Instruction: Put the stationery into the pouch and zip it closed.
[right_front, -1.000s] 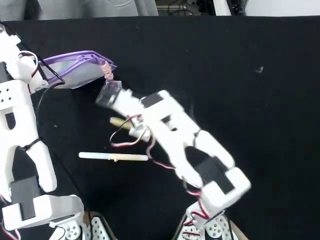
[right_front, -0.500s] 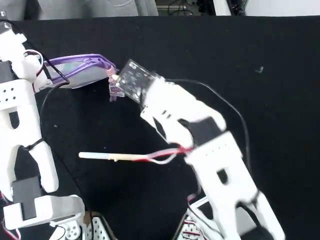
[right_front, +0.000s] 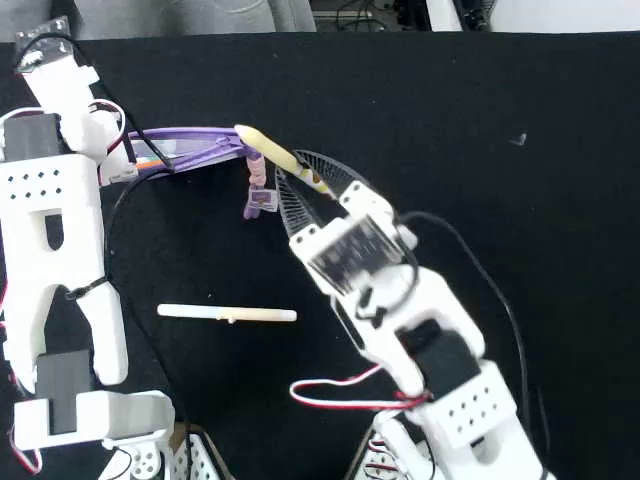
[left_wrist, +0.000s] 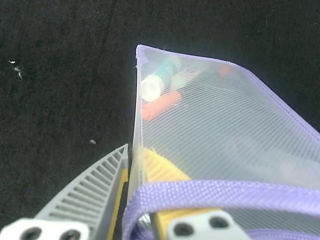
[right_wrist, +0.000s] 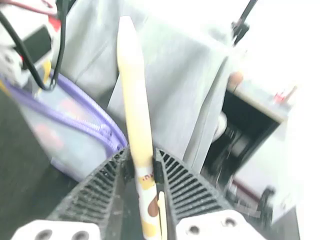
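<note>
Moved from mid-table to the purple pouch (right_front: 188, 149) over the last second, right gripper (right_front: 292, 165) closed tight on a cream pen (right_front: 270, 149), pen tip by the pouch's right end, still outside, left gripper (left_wrist: 134, 155) clamped on the pouch edge, second pen (right_front: 227, 314) lying on the table (right_front: 450, 120).

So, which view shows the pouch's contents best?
The left wrist view: through the mesh of the pouch, an orange piece and a white cap are plain. The high view has it nearly edge-on; the right wrist view gives its purple zipper and a blurred wall.
</note>
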